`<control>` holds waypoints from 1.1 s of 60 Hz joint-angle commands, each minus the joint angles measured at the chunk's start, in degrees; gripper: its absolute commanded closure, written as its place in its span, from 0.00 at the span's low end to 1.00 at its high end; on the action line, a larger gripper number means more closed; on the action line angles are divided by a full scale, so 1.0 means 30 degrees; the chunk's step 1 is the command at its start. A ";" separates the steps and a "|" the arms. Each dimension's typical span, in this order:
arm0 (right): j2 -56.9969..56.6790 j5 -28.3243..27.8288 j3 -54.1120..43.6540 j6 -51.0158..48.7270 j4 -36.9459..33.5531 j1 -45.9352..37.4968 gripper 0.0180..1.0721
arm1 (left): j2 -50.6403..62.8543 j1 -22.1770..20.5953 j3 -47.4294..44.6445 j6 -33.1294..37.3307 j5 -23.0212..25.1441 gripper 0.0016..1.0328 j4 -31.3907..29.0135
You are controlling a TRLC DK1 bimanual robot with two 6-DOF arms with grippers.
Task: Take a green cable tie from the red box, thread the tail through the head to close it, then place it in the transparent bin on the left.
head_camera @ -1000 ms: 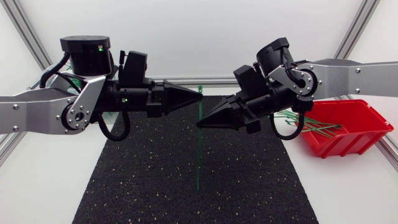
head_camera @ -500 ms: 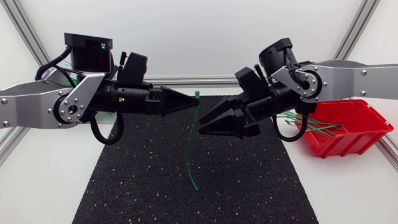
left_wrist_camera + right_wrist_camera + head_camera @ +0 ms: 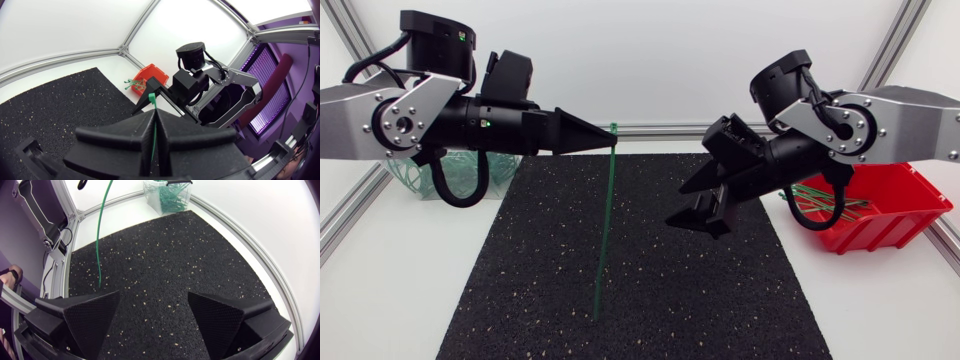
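A green cable tie (image 3: 604, 230) hangs straight down over the black mat, its tail end just above the surface. My left gripper (image 3: 611, 143) is shut on it just below the head (image 3: 614, 127). The left wrist view shows the tie (image 3: 154, 134) pinched between the closed fingers, head (image 3: 151, 97) sticking out past the tips. To the right of the tie, apart from it, my right gripper (image 3: 684, 204) is open and holds nothing. In the right wrist view its fingers (image 3: 85, 316) stand wide over the mat, with the tie (image 3: 102, 235) ahead of the gripper.
The red box (image 3: 885, 210) with green ties stands at the right edge, behind my right arm. The transparent bin (image 3: 480, 172) with several ties sits at the back left, partly hidden by my left arm; it also shows as the bin (image 3: 167, 195) past the black mat (image 3: 640, 290).
My right gripper opened, let go of the tie and drew back to the right. My left arm pulled left and up with the tie, which now hangs straight.
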 commanded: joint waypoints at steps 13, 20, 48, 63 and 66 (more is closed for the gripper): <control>-0.2026 0.5022 -0.0727 -0.0403 0.1716 0.2424 0.05 | -0.0313 0.0492 0.0979 0.0032 0.0655 0.97 -0.1722; -0.2788 0.6663 -0.1635 -0.1136 0.3738 0.3332 0.05 | -0.0078 0.0609 0.1477 0.0002 0.0655 0.97 -0.2776; -0.3667 1.4104 -0.6235 -1.2005 1.4812 0.7697 0.04 | 0.0683 0.1634 0.2356 -0.1785 0.3087 0.97 -0.4007; -0.3520 1.4515 -0.8198 -1.9622 1.9997 0.9279 0.04 | 0.1973 0.2836 0.3059 -0.1873 0.4552 0.97 -0.4476; -0.3345 1.4339 -0.8579 -2.0911 2.1081 0.9484 0.04 | 0.2295 0.3041 0.3206 -0.1873 0.4874 0.97 -0.4564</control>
